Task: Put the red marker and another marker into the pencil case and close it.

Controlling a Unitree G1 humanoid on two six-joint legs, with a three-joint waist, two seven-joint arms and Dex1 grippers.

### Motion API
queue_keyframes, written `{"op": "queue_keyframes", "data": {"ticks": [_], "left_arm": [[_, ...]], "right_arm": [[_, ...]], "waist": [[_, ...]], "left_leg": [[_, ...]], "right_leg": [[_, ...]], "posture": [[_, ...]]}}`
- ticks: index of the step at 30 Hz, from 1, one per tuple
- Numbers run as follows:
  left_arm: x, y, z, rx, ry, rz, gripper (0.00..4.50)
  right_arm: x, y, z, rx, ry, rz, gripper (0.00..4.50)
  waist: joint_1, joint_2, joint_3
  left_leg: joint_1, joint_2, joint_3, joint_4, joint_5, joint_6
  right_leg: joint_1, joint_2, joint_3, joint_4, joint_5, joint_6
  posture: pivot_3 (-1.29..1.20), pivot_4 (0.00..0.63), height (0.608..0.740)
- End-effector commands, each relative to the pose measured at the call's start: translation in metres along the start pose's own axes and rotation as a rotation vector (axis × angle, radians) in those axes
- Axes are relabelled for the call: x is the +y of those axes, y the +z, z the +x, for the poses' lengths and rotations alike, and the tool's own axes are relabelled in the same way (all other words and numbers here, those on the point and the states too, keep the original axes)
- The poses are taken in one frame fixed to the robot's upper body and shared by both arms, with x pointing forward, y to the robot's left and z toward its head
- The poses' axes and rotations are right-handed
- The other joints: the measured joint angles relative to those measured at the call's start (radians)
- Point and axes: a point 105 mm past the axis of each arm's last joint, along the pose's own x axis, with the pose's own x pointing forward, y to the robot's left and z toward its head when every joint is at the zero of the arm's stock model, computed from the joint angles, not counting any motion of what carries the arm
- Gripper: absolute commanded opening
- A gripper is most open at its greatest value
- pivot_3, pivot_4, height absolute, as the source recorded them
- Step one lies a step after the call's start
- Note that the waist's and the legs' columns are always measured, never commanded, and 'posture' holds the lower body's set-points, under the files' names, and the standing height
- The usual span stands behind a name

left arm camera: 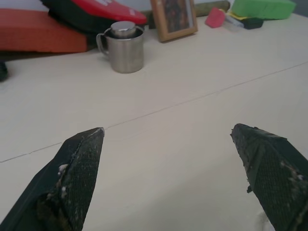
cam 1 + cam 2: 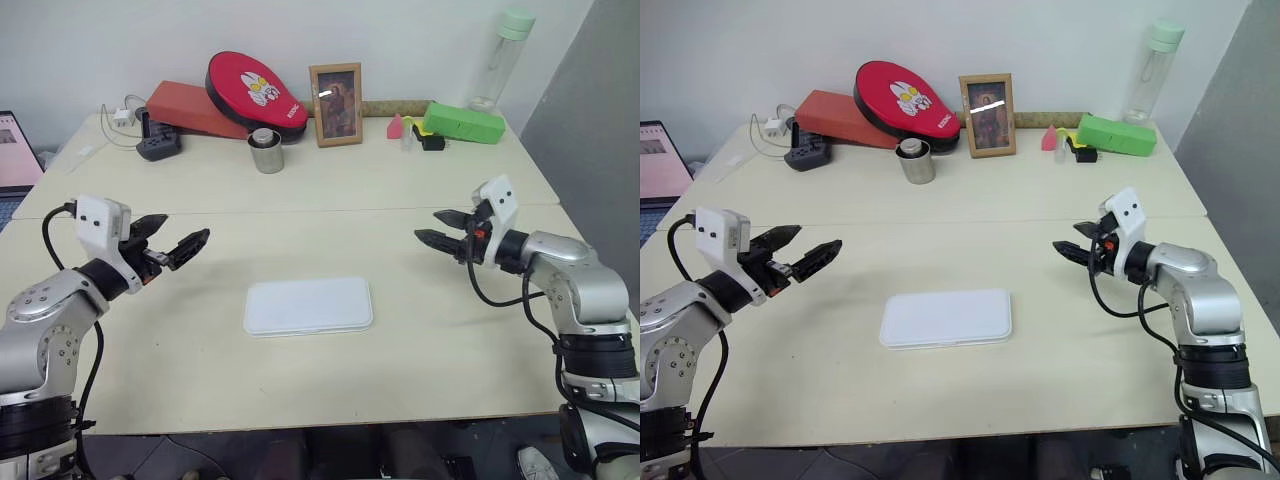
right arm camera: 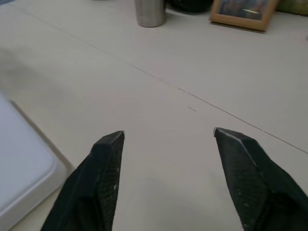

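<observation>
The left tool point(image 2: 178, 245) is released: its two black fingers stand wide apart and grasp nothing, as the left wrist view shows with bare bench between them. It hangs above the left part of the bench and points inward. The right tool point(image 2: 440, 228) is also released, its fingers apart and empty, and it hangs above the right part of the bench, pointing toward the middle.

Between the two tools, well apart from both, lies the white plastic rectangular pencil case with rounded corners point(image 2: 308, 305). It lies flat on the pale wooden bench point(image 2: 420, 350), near the front edge, and its lid is down, so it looks closed. I cannot see the red marker or the purple marker anywhere on the bench; I judge that they are probably inside the case, but the closed lid hides this.

At the back of the bench stand a small steel cup point(image 2: 266, 151), a wooden picture frame point(image 2: 336, 104), a red oval pad point(image 2: 254, 92), a flat orange-red box point(image 2: 190, 108) and a green box point(image 2: 463, 122).

My judgement is that the task is at its end, with the closing step done. The next move calls only for keeping both tools away from the case, and perhaps for checking that the lid sits fully shut along its edge.
</observation>
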Motion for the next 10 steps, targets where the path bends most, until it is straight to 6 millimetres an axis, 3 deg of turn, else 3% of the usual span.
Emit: {"op": "queue_keyframes", "data": {"ticks": [1,2,10], "left_arm": [[0.0076,-0.0005,-0.002,-0.01,0.012,0.034,4.5],[0.0073,-0.0019,-0.0013,-0.006,0.007,0.032,4.5],[0.0018,-0.0046,0.0029,0.018,-0.04,0.044,4.5]], "right_arm": [[0.0029,0.0109,-0.007,-0.043,-0.021,-0.026,4.25],[0.0018,0.0092,-0.0085,-0.041,-0.032,-0.019,4.47],[0.0039,0.0012,-0.0112,-0.008,-0.034,-0.036,4.47]], "waist": [[0.001,0.0,0.0],[0.001,0.0,0.0],[0.004,0.0,0.0]], "left_leg": [[0.0,0.0,0.0,0.0,0.0,0.0],[-0.001,0.0,0.0,0.0,0.0,0.0],[-0.001,-0.001,0.0,0.0,0.0,0.0]], "right_leg": [[0.0,0.0,0.0,0.0,0.0,0.0],[0.0,0.0,0.0,0.0,0.0,0.0],[0.0,0.0,0.0,0.0,0.0,0.0]], "posture": [[0.0,0.15,0.74],[0.0,0.15,0.74],[0.0,0.15,0.74]]}}
